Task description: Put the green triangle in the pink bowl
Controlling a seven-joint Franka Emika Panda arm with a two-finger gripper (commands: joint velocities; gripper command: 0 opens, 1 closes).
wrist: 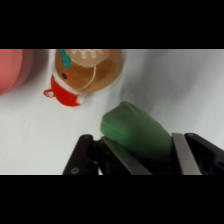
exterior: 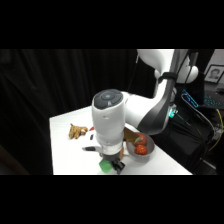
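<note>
white table point(exterior: 65, 150) | gingerbread figure point(wrist: 82, 72) lying flat | grey bowl point(exterior: 131, 149) with red items point(exterior: 141, 148) | black curtain point(exterior: 50, 80)

My arm point(exterior: 150, 107) wears glossy white shells, rounded and thick, with a dark grey band at the elbow joint and a small teal spot beside it. The wrist segment point(exterior: 107, 122) is a fat white cylinder capped by a grey-blue disc with a darker centre. Under it the gripper point(exterior: 116, 165) turns black. From my wrist camera I see black linkage point(wrist: 85, 157) with a small round screw, and two flat grey metal fingers point(wrist: 181, 152).
</note>
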